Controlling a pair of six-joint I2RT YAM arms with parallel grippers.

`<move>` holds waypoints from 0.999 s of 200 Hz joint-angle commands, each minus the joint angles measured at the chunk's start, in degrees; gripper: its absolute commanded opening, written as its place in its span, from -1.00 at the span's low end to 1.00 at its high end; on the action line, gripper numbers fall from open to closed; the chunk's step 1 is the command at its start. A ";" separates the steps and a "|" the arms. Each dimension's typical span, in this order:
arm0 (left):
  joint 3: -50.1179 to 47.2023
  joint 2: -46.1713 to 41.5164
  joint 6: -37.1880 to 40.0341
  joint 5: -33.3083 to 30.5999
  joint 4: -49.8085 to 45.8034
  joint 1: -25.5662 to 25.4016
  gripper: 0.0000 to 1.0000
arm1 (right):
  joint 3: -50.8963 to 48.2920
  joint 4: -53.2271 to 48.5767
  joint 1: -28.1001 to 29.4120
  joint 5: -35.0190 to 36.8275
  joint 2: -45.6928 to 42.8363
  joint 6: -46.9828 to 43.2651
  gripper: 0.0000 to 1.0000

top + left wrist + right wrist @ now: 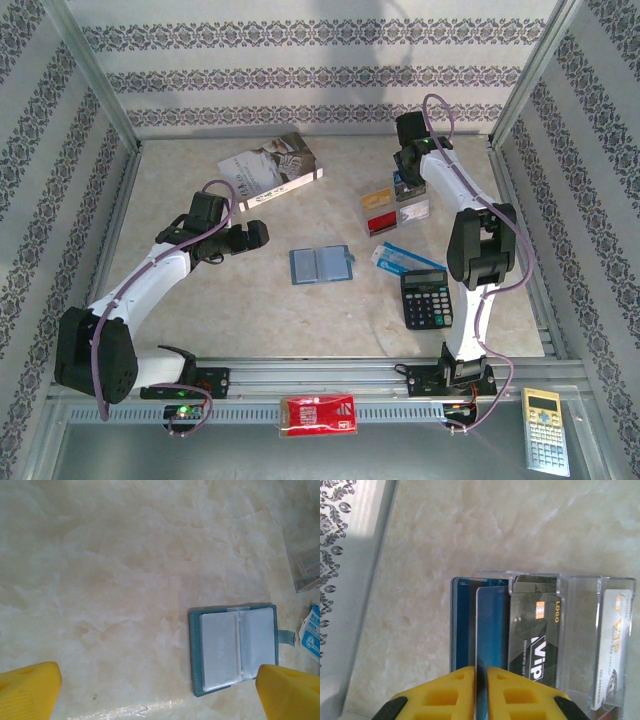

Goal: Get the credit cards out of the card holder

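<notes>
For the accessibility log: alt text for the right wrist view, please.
Yellow right end effector, closed to a slit on a blue card standing in a clear divided rack on a marble table; a black VIP card stands beside it.

The card holder [320,265] is blue-grey, the table [250,315] cream marble. The fingers [452,692] are yellow, one card [492,630] blue, the calculator [426,298] black.

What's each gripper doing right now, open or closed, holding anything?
Left gripper: open, holding nothing.
Right gripper: closed on a blue card in the clear organizer.
</notes>
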 commanded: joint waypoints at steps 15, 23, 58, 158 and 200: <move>0.01 0.07 0.82 -0.01 -2.54 0.95 1.00 | 3.09 0.86 -0.55 -0.59 1.09 -2.45 -0.66; -0.06 0.08 0.78 -0.01 -2.54 0.91 1.00 | 3.10 0.77 -0.58 -0.51 1.00 -2.54 -0.65; -0.01 0.08 0.57 0.19 -2.50 1.01 1.00 | 2.77 0.41 -0.58 0.10 -0.37 -3.98 -0.63; -2.14 -0.63 -1.99 1.55 1.00 1.22 1.00 | -13.60 2.69 6.01 -3.71 -16.80 -28.73 -0.02; -3.83 -1.24 -3.12 1.29 2.90 1.55 1.00 | -23.73 4.57 12.35 -10.54 -23.48 -41.84 0.16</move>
